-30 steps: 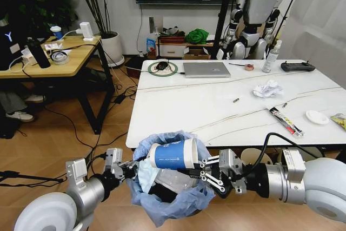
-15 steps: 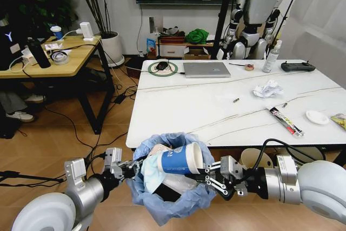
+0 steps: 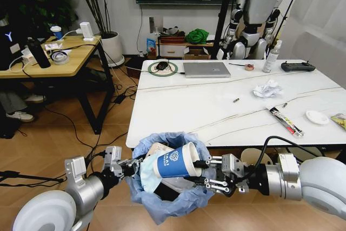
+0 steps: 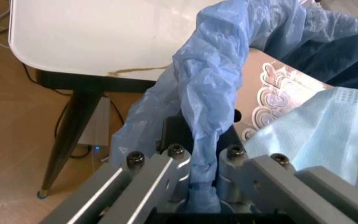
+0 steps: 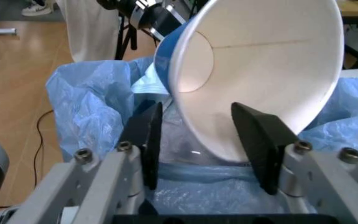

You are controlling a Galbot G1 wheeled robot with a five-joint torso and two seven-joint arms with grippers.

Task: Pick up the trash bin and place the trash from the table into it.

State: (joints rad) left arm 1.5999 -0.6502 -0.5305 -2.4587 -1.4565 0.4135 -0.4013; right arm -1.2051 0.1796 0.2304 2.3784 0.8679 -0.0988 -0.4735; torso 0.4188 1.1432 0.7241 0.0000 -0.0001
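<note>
Blue paper cup (image 5: pixel 253 70) rim between, seemingly touching, right gripper (image 5: pixel 207 140) fingers (image 5: pixel 147 135).

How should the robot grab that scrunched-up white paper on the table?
Pinch the white tissue wad across its puffy middle, coming straight down from above. It lies alone on the table, lumpy, with bare top around it, so the fingers can probably close on either side.

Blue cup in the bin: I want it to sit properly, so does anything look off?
Yes: the blue paper cup lies tilted on its side atop the trash bin, resting on litter above the rim, open mouth facing the right gripper, whose jaws are open.
</note>
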